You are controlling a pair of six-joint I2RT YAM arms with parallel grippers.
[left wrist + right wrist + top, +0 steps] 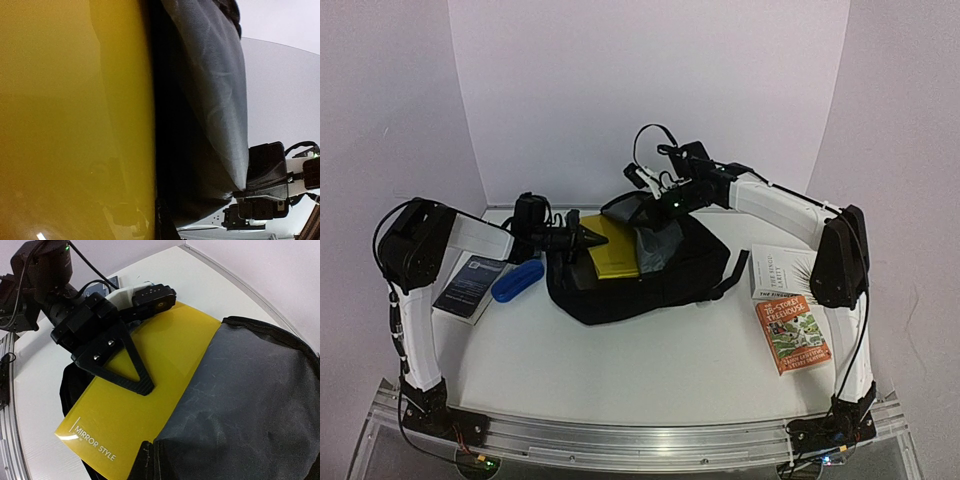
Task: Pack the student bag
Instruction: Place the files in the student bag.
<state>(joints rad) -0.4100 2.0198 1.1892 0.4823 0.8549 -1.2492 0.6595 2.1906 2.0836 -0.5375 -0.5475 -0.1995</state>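
Note:
The student bag [640,275], black with grey lining [250,390], lies in the middle of the table with its mouth held up. A yellow book [612,248] marked "MIRROR STYLE" [165,365] sits partly inside the mouth. My left gripper [588,238] is shut on the book's outer part, one triangular finger [131,371] lying on its cover. In the left wrist view the book [70,115] fills the left half beside the lining [215,95]. My right gripper [642,200] is shut on the bag's upper edge [150,455], lifting the flap; it also shows as the right gripper [255,187].
A blue pencil case [517,280] and a dark booklet [470,285] lie left of the bag. A white book [782,272] and a colourful book [794,333] lie on the right. White walls close in the table behind and at both sides.

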